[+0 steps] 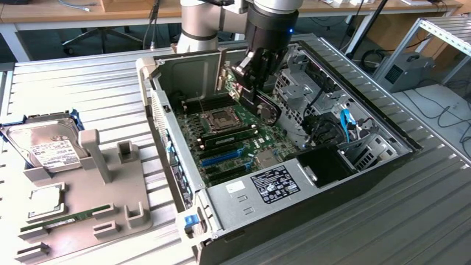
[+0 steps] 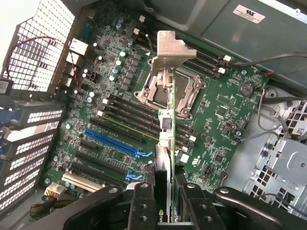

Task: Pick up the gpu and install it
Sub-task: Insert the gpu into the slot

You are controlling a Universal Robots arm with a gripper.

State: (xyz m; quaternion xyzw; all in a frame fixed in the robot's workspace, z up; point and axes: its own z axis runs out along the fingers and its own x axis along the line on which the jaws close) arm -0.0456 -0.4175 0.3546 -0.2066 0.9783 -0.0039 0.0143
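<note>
Gripper (image 2: 165,201) pinching the gpu (image 2: 168,143) edge-on between its two black fingers (image 2: 142,203), card held upright with its silver bracket (image 2: 169,48) at the far end. Hanging inside the open computer case (image 1: 383,160), above the green motherboard (image 1: 243,144), near the case's far wall. Below the card in the wrist view: the bare CPU socket (image 2: 158,88), rows of black slots, and the blue expansion slots (image 2: 112,141) off to one side. Outside the case, on the bench towards the exterior view's left: a grey holder tray (image 1: 110,221) carrying a silver hard drive (image 1: 46,148), a processor chip (image 1: 46,200) and a slim green memory stick (image 1: 70,218).
</note>
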